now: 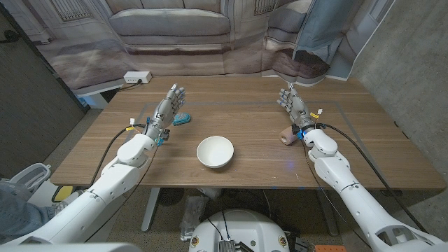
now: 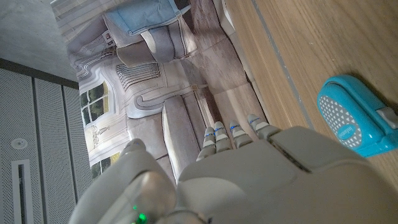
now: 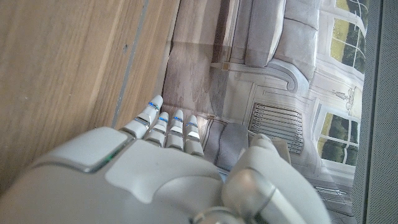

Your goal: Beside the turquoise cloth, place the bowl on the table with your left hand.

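Observation:
A white bowl [image 1: 215,151] stands upright on the wooden table [image 1: 252,119], near the front middle. A small turquoise cloth-like item [image 1: 183,118] lies behind it to the left, partly hidden by my left hand [image 1: 168,108]; it also shows as a dotted turquoise pad [image 2: 351,118] in the left wrist view. My left hand [image 2: 261,174] is raised with fingers straight and apart, holding nothing, left of the bowl. My right hand [image 1: 292,103] stands open at the right, fingers [image 3: 168,124] extended, well away from the bowl.
A small pinkish object [image 1: 288,136] lies by my right wrist. A white power strip [image 1: 137,77] sits on the table at the back left. A backdrop printed with a sofa [image 1: 171,28] hangs behind the table. Thin tape lines mark the tabletop.

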`<state>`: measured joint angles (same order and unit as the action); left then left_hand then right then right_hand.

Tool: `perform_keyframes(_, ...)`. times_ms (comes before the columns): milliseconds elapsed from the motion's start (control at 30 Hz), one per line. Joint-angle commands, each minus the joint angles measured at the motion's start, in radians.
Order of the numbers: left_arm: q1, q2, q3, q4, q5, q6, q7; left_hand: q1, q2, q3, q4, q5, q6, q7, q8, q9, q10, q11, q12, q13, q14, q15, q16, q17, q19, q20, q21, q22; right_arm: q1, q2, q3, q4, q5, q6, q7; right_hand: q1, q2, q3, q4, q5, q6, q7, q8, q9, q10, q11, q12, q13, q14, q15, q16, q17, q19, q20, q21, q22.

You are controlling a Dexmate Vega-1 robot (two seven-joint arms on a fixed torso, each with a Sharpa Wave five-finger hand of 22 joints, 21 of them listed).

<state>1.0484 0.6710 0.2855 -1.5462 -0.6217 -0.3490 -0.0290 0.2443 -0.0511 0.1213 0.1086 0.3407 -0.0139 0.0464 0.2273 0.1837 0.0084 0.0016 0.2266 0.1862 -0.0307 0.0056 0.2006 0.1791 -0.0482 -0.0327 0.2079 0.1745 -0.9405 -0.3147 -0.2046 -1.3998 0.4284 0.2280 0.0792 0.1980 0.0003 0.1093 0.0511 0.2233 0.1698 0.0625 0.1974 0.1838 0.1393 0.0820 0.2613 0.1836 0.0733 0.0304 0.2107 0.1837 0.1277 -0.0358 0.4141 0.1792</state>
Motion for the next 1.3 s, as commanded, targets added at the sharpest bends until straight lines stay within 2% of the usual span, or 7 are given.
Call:
perform_keyframes(33,0.025,0.003,-0.013,0.009,0.006,-0.054,-0.02,0.015,-0.001,0.001,-0.003,0.004,0.012,0.003,0.005,0.003,0.011,0.002,0.01,0.001,0.005,0.0,0.007,0.003,0.008,-0.023,0.008,0.005,0.001,0.004,-0.005,-0.01,-0.003,0.004,-0.012,0.0,-0.001,-0.001,0.0,0.007,0.003,0.0,-0.001,0.002,0.01,-0.002,-0.007,0.003,0.006,0.001,-0.003,0.006,0.01,-0.036,-0.003,0.003)
perform_keyframes(400,0.046,0.009,-0.018,-0.002,0.022,-0.078,-0.023,0.019,-0.001,-0.002,-0.005,0.005,0.021,0.004,0.004,0.003,0.018,0.003,0.009,0.001,0.012,0.001,0.006,0.003,0.013,-0.022,0.008,0.005,-0.002,-0.001,-0.007,-0.021,-0.005,0.007,-0.022,-0.001,-0.001,-0.003,-0.001,0.008,0.003,0.0,-0.001,0.002,0.013,-0.003,-0.008,0.003,0.008,0.001,-0.004,0.006,0.011,-0.035,-0.007,0.003)
perform_keyframes(1067,0.078,-0.004,-0.025,0.027,0.042,-0.169,-0.045,0.026,0.0,-0.007,-0.009,0.007,0.043,0.0,0.006,0.003,0.037,-0.003,0.009,0.001,0.034,-0.005,0.008,0.003,0.031,-0.025,0.01,0.005,-0.008,-0.006,-0.023,-0.048,-0.01,0.007,-0.04,-0.001,0.0,-0.005,-0.002,0.009,0.004,0.0,-0.001,0.002,0.016,-0.001,-0.011,0.003,0.009,0.001,-0.006,0.006,0.012,-0.033,-0.013,0.004)
perform_keyframes(1300,0.083,-0.004,-0.023,0.029,0.059,-0.191,-0.049,0.03,0.0,-0.009,-0.011,0.009,0.052,0.0,0.006,0.003,0.048,-0.003,0.01,0.001,0.044,-0.007,0.008,0.003,0.039,-0.024,0.011,0.005,-0.009,-0.006,-0.025,-0.055,-0.013,0.007,-0.052,-0.003,0.002,-0.006,-0.001,0.009,0.006,0.001,-0.001,0.002,0.016,-0.001,-0.013,0.003,0.033,-0.001,0.002,0.008,0.021,-0.037,-0.014,0.004)
